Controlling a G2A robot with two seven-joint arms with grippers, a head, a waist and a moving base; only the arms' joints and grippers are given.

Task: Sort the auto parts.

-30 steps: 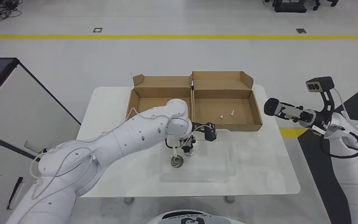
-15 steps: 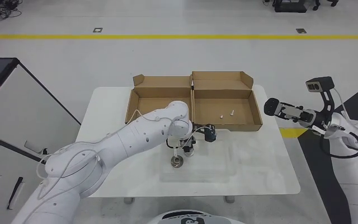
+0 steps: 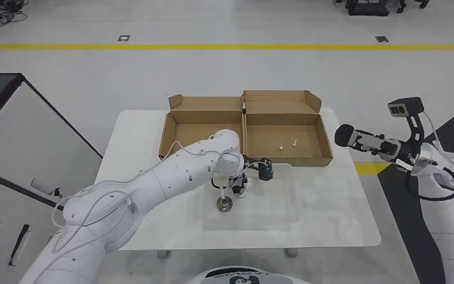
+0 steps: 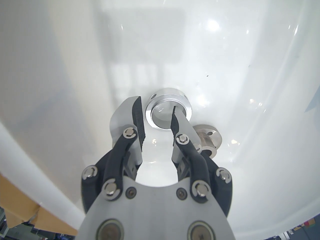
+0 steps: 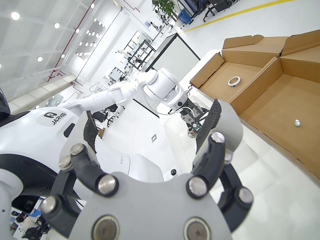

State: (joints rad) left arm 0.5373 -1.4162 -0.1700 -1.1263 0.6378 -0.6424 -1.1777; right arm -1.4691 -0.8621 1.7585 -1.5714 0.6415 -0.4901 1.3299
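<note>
A silver ring (image 4: 160,102) lies in a clear plastic tray on the white table (image 3: 319,206), and a flanged metal hub (image 4: 209,136) lies close beside it. My left gripper (image 4: 155,104) is open and low over the ring, one finger inside the bore and the other outside the wall. From above, the left gripper (image 3: 238,188) stands just in front of the boxes, with the hub (image 3: 225,206) beside it. My right gripper (image 5: 151,109) is open and holds nothing, out past the table's right side (image 3: 342,135). Another silver ring (image 5: 234,81) lies in the left cardboard box (image 3: 188,135).
Two open cardboard boxes stand side by side at the back of the table. The right box (image 3: 312,138) holds two small pale parts (image 3: 287,143). The front and right of the table are bare. A dark-framed panel (image 3: 42,142) stands to the left.
The left arm's elbow has shifted slightly while its gripper stays over the same spot. The right arm has not moved.
</note>
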